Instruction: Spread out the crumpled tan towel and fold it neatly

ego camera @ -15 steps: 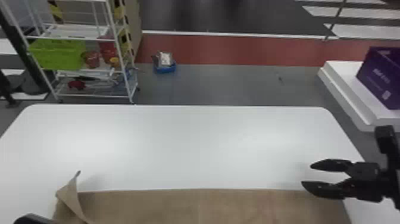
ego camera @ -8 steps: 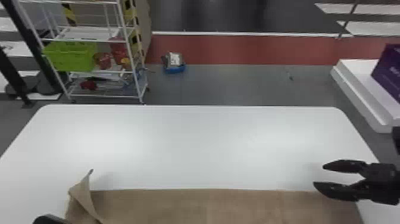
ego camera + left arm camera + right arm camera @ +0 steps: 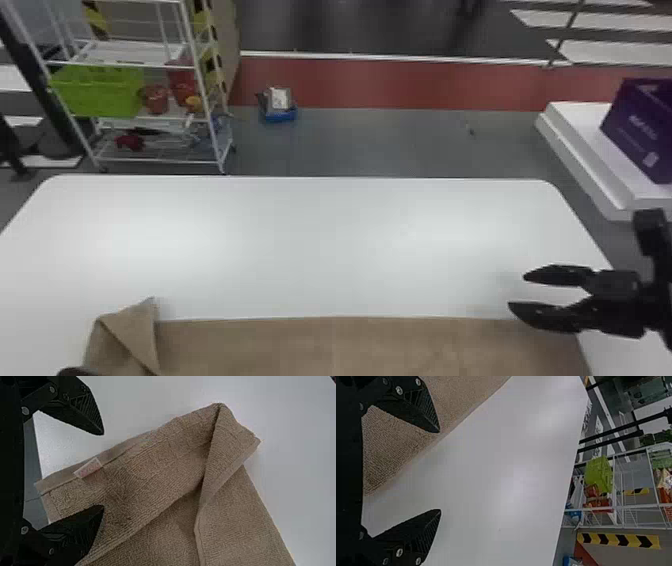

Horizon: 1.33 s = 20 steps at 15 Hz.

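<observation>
Towel's folded corner (image 3: pixel 136 325) is slumping lower at the head view's lower left, while I'm keeping my parted, empty left gripper (image 3: pixel 104 470) nearer it than my equally empty right gripper (image 3: pixel 516 290), lower right.

White table (image 3: pixel 325 240) stretching across the head view here, far corners rounded, tan towel (image 3: pixel 370 350) lying over its near part, far edge nearly straight, and look, left end with a turned-over flap (image 3: pixel 134 327), small pale label (image 3: pixel 88 468) showing
</observation>
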Tool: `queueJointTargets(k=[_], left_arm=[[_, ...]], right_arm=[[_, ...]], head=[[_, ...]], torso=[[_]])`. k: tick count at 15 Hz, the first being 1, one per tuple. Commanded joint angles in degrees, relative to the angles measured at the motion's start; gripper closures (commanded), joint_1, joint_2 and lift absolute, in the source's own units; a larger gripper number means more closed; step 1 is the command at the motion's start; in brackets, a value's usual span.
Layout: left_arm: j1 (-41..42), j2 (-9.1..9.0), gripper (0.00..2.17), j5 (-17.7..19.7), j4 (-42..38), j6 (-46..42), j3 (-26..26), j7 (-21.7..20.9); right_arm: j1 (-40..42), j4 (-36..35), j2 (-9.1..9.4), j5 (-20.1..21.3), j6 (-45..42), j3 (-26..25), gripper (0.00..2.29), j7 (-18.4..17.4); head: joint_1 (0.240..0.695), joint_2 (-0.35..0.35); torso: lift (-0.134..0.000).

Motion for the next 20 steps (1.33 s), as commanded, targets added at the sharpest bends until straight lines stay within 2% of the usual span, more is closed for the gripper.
queueJointTargets(k=[1,5,8,16,20], left_arm=[[-1.1,-0.04,0.27,1.0,0.4,0.1,2.8,-0.2],[-4.2,-0.13,0.27,3.7,1.6,0.1,9.4,-2.4],[-5.3,-0.13,0.27,5.2,3.6,0.1,12.3,-3.6],[-5.6,-0.04,0.27,6.0,7.9,0.1,14.5,-3.4],[-6.9,0.66,0.27,7.5,11.6,-4.4,17.6,-3.5]], right_arm=[[0.0,-0.1,0.09,0.0,0.2,-0.1,0.18,0.0],[0.4,-0.8,0.35,0.0,0.7,-0.6,0.18,0.1],[0.8,-0.9,0.44,0.0,0.9,-1.4,0.18,0.2],[1.1,-1.0,0.61,0.0,1.4,-2.1,0.18,0.2],[1.7,-1.6,0.88,0.0,1.4,-2.9,0.18,0.3]], head=[[0.695,-0.035],[0.695,0.016],[0.695,0.050],[0.695,0.090],[0.695,0.124]], torso=[[-0.122],[-0.122],[-0.122],[-0.122],[-0.122]])
